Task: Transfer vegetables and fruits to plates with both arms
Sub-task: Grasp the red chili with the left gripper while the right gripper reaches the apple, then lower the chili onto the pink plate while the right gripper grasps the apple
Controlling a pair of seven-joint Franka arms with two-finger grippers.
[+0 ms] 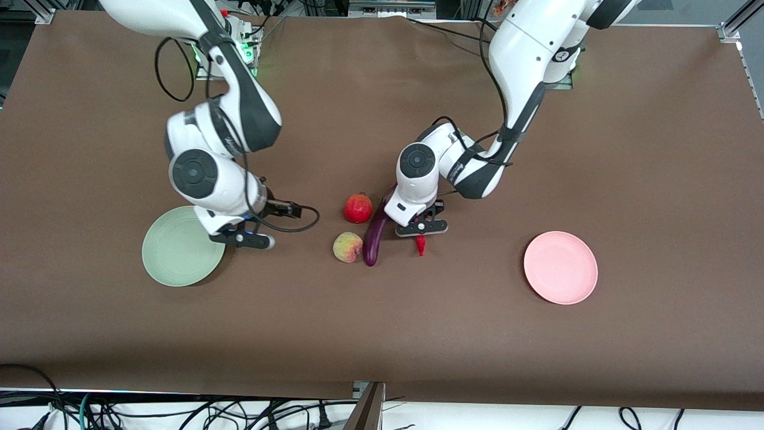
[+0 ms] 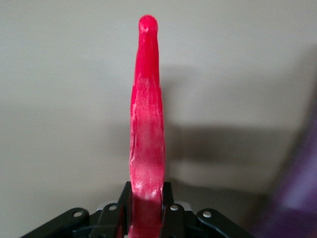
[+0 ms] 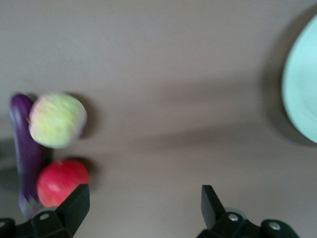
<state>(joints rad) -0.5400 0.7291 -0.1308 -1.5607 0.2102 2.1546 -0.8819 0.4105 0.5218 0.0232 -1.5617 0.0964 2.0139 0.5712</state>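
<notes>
My left tool (image 1: 421,229) clenches the chili (image 2: 146,129), hiding its stem end, beside the eggplant (image 1: 375,236). My right tool (image 3: 143,208) hangs released beside the green plate (image 1: 173,254), partly covered by my arm. The brown bench (image 1: 382,322) has cables along its edge.

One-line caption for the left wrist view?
Left gripper shut on the red chili over the brown table, eggplant at the edge.
</notes>
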